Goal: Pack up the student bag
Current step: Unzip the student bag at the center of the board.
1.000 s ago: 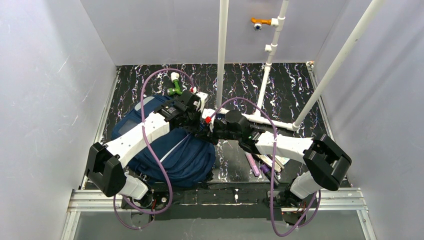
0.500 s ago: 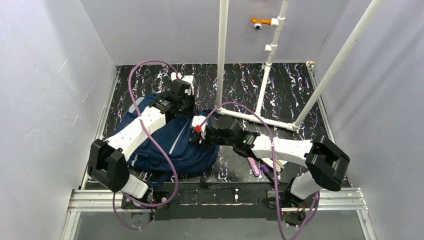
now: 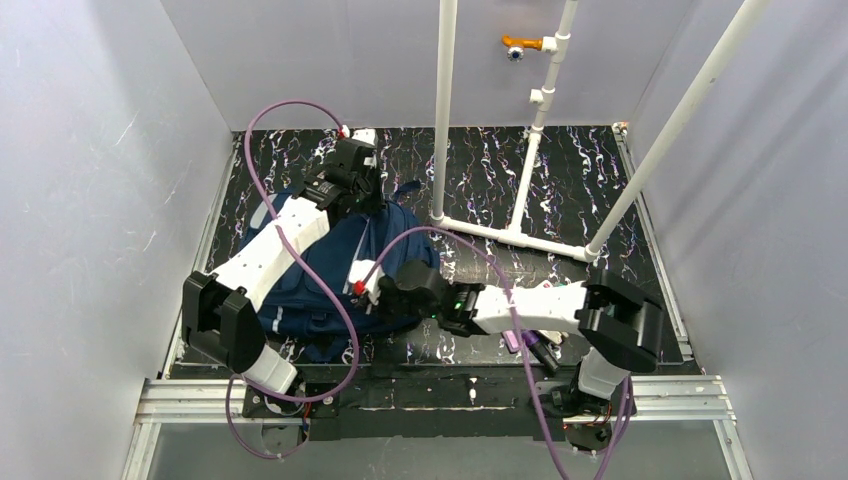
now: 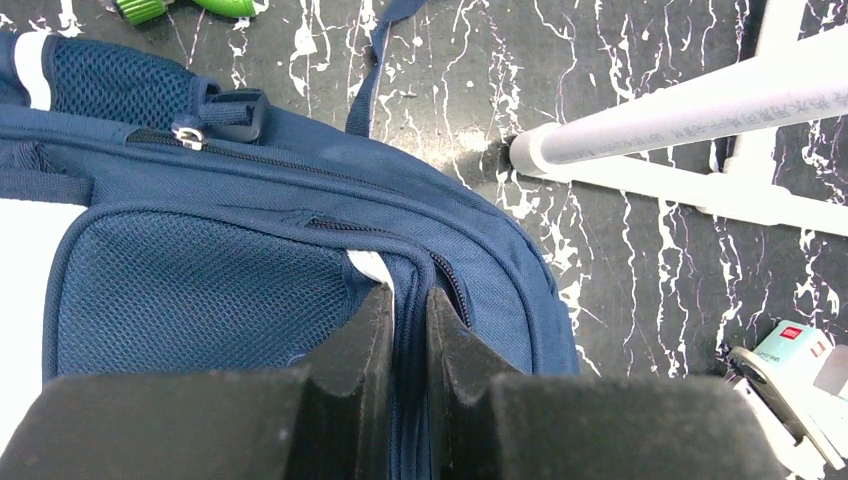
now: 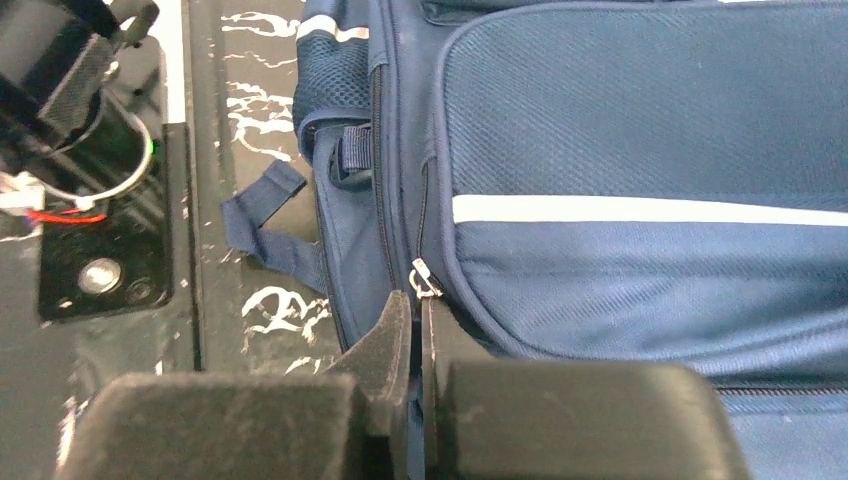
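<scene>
The student bag (image 3: 400, 240) is a navy-blue backpack lying on the dark marbled table, left of centre. My left gripper (image 3: 366, 198) is at the bag's far end. In the left wrist view it (image 4: 408, 300) is shut on a raised ridge of the bag's fabric (image 4: 200, 300) beside a zipper line. My right gripper (image 3: 372, 298) is at the bag's near right edge. In the right wrist view it (image 5: 418, 315) is shut, with the metal zipper pull (image 5: 424, 280) at its tips, on the seam below a white stripe of the bag (image 5: 640, 130).
A white pipe frame (image 3: 500, 235) stands right of the bag and shows in the left wrist view (image 4: 680, 110). Pens and small items (image 3: 522, 340) lie at the near right. A teal box (image 4: 800, 355) and a green item (image 4: 215, 6) lie near the bag. A loose strap (image 5: 265, 215) lies by the arm base.
My right gripper has moved left and toward the near edge along the bag's side. My left gripper has moved toward the far left end of the bag. The bag has shifted.
</scene>
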{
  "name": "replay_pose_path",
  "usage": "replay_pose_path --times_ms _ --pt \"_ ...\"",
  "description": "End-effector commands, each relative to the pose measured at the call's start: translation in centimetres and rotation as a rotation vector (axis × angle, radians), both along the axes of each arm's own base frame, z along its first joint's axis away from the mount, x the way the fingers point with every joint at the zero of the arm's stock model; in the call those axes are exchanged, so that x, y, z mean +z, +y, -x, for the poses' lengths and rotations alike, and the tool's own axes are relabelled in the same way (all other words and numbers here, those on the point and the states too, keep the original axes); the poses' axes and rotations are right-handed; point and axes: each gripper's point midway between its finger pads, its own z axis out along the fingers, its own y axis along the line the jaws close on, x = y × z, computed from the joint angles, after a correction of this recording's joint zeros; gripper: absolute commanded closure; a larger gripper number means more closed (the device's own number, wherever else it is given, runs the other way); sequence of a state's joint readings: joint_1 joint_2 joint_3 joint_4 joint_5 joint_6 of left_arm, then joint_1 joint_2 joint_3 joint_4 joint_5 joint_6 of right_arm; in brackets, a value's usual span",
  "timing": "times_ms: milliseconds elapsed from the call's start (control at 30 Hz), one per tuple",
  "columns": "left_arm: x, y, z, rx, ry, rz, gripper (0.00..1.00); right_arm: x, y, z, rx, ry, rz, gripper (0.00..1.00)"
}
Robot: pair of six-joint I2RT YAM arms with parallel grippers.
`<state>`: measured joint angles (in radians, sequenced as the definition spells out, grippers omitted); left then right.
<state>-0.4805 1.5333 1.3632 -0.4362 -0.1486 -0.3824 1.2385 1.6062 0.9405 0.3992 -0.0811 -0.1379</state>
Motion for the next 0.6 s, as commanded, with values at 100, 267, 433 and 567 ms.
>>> replay_pose_path --times_ms 100,267,433,567 --pt "6.8 -0.5 -2.7 0.031 -0.192 0.099 1.0 2.3 6.2 3.2 0.062 -0.191 -0.056 0.99" --pt "6.7 0.1 -3.4 0.059 -0.196 0.132 1.0 2.3 7.6 1.7 0.012 -0.263 -0.071 0.98" --pt "7.4 -0.1 -3.2 0.034 -0.196 0.175 1.0 0.5 5.4 1.4 0.027 -0.326 0.006 0.98" --pt "6.8 0.8 -1.8 -0.019 -0.183 0.104 1.0 2.6 2.5 0.8 -0.039 -0.293 -0.026 0.99"
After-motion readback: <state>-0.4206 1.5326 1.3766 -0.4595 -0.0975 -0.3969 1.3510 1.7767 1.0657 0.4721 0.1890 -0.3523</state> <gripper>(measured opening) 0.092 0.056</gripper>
